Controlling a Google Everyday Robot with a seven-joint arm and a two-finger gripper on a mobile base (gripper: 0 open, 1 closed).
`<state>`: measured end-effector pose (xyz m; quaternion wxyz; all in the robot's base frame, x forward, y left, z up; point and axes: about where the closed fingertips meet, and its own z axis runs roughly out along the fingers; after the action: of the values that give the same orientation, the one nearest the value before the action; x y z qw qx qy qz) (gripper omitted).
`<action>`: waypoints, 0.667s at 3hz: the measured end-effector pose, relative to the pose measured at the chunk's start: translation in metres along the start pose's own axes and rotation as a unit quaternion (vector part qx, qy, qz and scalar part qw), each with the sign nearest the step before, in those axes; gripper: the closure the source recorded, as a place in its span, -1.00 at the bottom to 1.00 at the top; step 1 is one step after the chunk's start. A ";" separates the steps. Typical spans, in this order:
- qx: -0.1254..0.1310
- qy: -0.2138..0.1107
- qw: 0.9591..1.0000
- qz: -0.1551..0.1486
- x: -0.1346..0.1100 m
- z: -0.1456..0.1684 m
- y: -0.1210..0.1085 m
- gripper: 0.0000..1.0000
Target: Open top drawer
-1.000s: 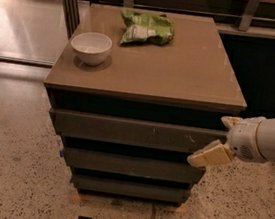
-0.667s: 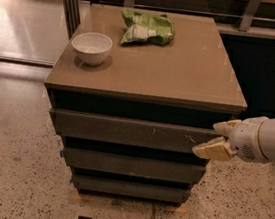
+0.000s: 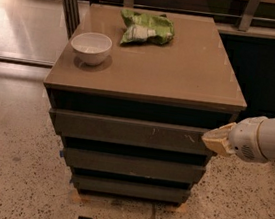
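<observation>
Camera view, the only one. The gripper [image 3: 217,140] sits at the right end of the top drawer [image 3: 124,131], its pale tip right at the front's right edge. It looks to be touching, but contact can't be confirmed. The gripper is nearly closed and still closing; it reads as one beige wedge. The white arm [image 3: 269,139] comes in from the right, roughly level with the drawer front.

The top drawer is directly left of the gripper tip: the widest dark grey-brown front, no handle, with pale scratches [image 3: 190,137] just left of the tip. It looks shut, flush in the stack with no interior showing. There is a dark recess above it, under the cabinet top [image 3: 191,83], up and left of the gripper. With no handle, that recess or the side edge is likely the only place to hook, which probably explains the side approach at front height.

The middle drawer [image 3: 132,165] and bottom drawer [image 3: 129,188] are below-left of the gripper, narrower and apart from it. The white bowl [image 3: 91,47] and green bag [image 3: 145,28] are on the cabinet top, well up-left, clear of the drawer's path. The speckled floor [image 3: 9,165] is below.

Step in hand, judged: getting purchase on the drawer edge, with the pull not yet started. Risk: the tip slips off the slanted front.
</observation>
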<state>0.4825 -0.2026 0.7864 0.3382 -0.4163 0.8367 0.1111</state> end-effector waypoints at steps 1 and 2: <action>0.023 -0.010 1.000 0.002 0.003 0.001 0.001 1.00; 0.053 -0.039 0.998 0.009 0.025 0.014 0.036 1.00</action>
<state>0.4509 -0.1887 0.7564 0.3910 -0.3852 0.8314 0.0861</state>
